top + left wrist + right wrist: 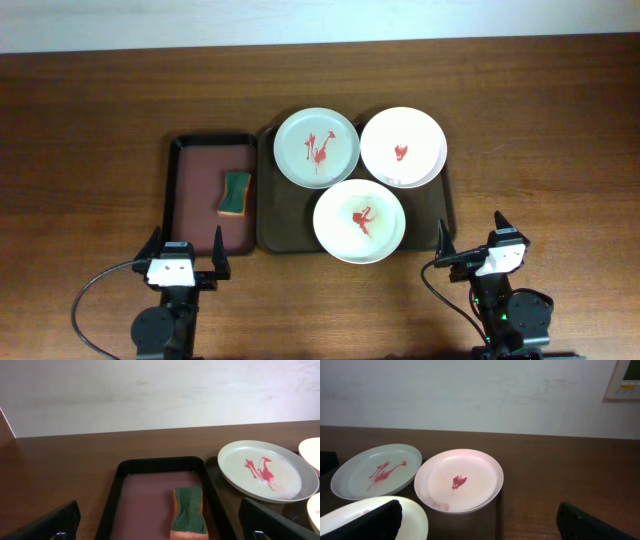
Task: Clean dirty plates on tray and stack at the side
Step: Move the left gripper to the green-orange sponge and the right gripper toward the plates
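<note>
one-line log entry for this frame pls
stage: not started | left end effector: open, empty | right end effector: open, empty | plates: three, red-smeared, on tray | sponge: in small tray

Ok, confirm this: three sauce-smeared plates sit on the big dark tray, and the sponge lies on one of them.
Not quite. The sponge lies in the smaller reddish tray, apart from the three smeared plates on the big dark tray; the overhead view shows it.
</note>
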Robot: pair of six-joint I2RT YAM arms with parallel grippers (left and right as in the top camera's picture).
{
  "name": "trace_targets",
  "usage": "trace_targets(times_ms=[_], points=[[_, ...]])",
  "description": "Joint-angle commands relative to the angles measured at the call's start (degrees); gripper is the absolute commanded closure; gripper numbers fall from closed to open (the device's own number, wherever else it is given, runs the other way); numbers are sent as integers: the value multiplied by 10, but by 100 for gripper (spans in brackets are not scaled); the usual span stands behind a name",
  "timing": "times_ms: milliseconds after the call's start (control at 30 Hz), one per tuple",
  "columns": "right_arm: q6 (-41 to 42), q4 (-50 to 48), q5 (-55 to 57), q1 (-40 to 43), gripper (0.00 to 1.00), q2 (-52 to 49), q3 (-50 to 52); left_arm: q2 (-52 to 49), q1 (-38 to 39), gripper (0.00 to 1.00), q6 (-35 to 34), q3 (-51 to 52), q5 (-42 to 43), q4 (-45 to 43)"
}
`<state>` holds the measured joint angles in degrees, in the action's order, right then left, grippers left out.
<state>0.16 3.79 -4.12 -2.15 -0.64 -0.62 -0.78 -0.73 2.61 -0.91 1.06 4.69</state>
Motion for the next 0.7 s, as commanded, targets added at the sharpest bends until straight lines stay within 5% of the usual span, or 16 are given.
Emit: trace_targets(times_ms=[0, 300, 667], points=[[3, -12, -16, -5, 1, 3, 3, 3, 2, 1, 7, 4, 7, 0], [68, 115, -14, -5, 1, -68, -107, -86, 2, 1, -9, -101, 16, 120], [57, 467, -30, -5, 1, -568, -565, -510, 2, 1, -9, -484, 45, 394]])
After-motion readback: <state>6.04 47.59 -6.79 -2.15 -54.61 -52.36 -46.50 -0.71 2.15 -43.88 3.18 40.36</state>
